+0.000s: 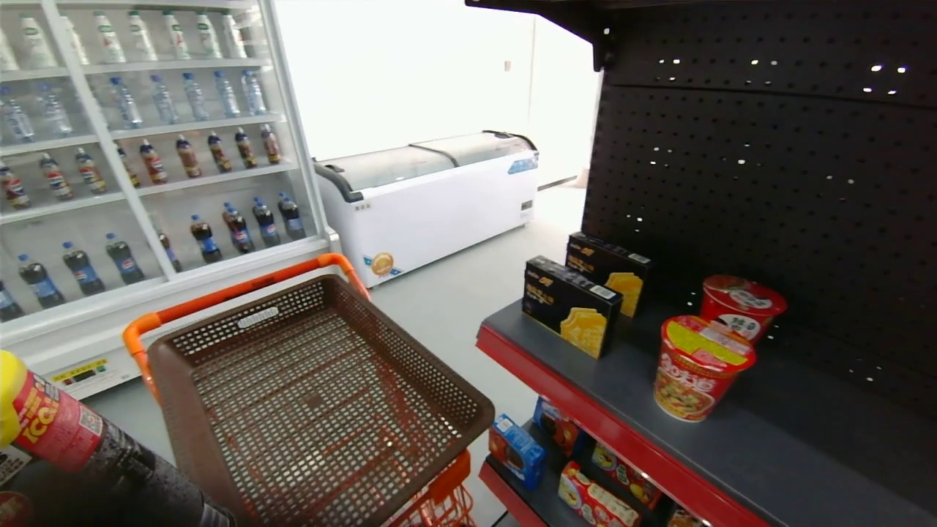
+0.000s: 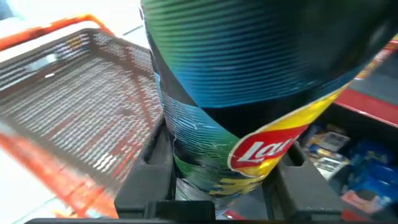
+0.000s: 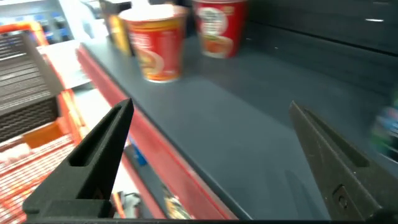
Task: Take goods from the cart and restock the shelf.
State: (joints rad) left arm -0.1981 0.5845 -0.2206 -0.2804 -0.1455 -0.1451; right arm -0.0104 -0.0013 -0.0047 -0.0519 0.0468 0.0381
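Observation:
A tall chips can (image 2: 236, 124) with a dark green, black and yellow wrap stands between the fingers of my left gripper (image 2: 221, 186), which is shut on it. In the head view the same chips can (image 1: 66, 439) shows at the bottom left, beside the brown cart basket (image 1: 315, 395). My right gripper (image 3: 211, 109) is open with nothing in it, just above the front of the grey shelf board (image 3: 261, 137). Farther along that board stand two red cup noodles (image 3: 158, 43) (image 3: 217, 25).
On the shelf (image 1: 732, 439) stand two cup noodles (image 1: 695, 366) and two black boxes (image 1: 571, 304); bare board lies to their right. A black pegboard (image 1: 768, 183) backs it. Snack packs (image 1: 556, 454) fill the lower shelf. A chest freezer (image 1: 432, 197) and drinks cooler (image 1: 146, 146) stand behind.

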